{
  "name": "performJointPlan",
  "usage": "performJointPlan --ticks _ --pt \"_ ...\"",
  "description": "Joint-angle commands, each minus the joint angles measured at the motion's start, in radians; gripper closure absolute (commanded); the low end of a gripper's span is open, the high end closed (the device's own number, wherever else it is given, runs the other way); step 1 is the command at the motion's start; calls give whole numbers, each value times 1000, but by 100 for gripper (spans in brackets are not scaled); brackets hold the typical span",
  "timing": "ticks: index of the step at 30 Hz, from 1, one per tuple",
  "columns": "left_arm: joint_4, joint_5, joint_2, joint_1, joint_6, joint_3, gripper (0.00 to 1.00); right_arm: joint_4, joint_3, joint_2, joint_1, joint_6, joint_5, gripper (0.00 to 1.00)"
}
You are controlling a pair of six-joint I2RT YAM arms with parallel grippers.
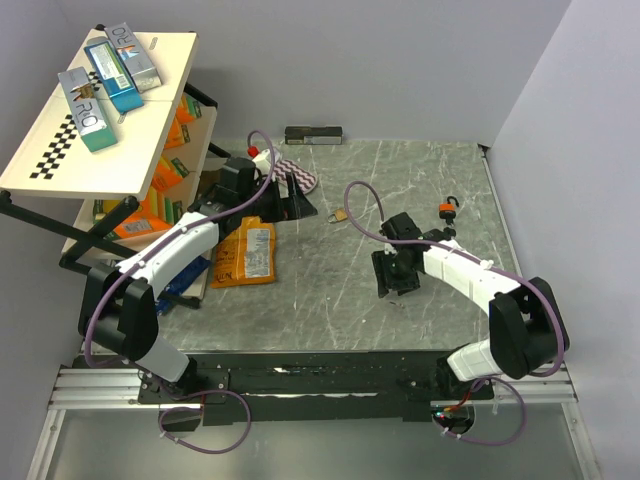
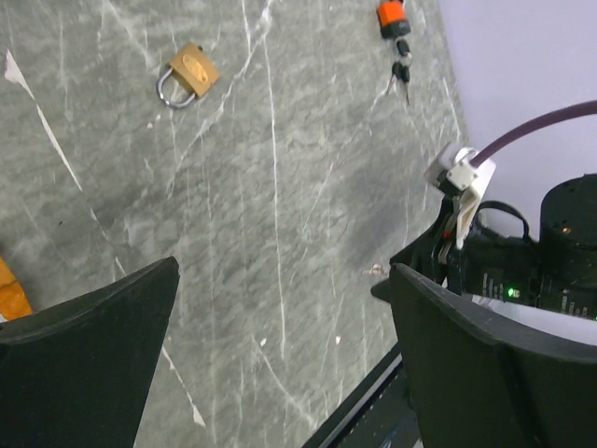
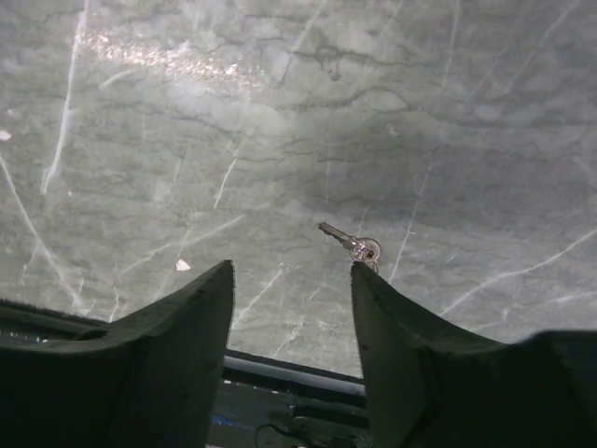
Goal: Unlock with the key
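A small silver key (image 3: 351, 245) lies flat on the grey marble table (image 3: 187, 140). It sits just past the tip of the right finger (image 3: 373, 289) of my right gripper (image 3: 292, 268). That gripper points down at the table (image 1: 300, 300) with its jaws apart and nothing between them. My right gripper (image 1: 392, 285) is near the table's middle. A brass padlock (image 1: 340, 215) (image 2: 187, 75) lies further back. An orange-red padlock (image 1: 450, 207) (image 2: 393, 16) with tiny dark keys (image 2: 402, 73) beside it lies at the right. My left gripper (image 2: 284, 268) is wide open over bare table.
A tilted shelf (image 1: 100, 110) with boxes stands at the far left. An orange packet (image 1: 247, 253) lies below it, by the left arm. A patterned cloth (image 1: 297, 175) and a metal bar (image 1: 313, 134) are at the back. The table's front edge (image 3: 280, 364) is close under my right gripper.
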Motion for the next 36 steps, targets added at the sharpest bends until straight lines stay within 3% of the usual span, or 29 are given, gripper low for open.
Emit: performJointPlan --ticks 1,12,36 --pt "-17 35 -46 4 43 22 1 10 4 2 15 60 77 42" --pt "-6 15 -145 4 31 -52 1 -68 -12 49 18 150 151 50" --pt "10 35 -131 4 17 -46 1 -11 -45 125 18 181 182 60"
